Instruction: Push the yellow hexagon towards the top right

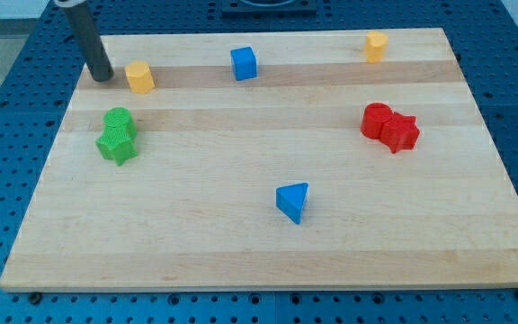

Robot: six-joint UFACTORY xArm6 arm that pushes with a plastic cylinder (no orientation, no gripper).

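Observation:
The yellow hexagon (pixel 139 77) sits near the top left of the wooden board (pixel 268 234). My tip (pixel 102 76) rests on the board just to the left of the hexagon, a small gap apart. A second yellow block (pixel 376 46), rounded in shape, stands near the top right corner.
A blue cube (pixel 244 63) lies at the top middle, to the right of the hexagon. A green cylinder (pixel 118 120) and green star (pixel 116 144) touch at the left. A red cylinder (pixel 377 120) and red star (pixel 400 132) touch at the right. A blue triangle (pixel 293 201) lies at the lower middle.

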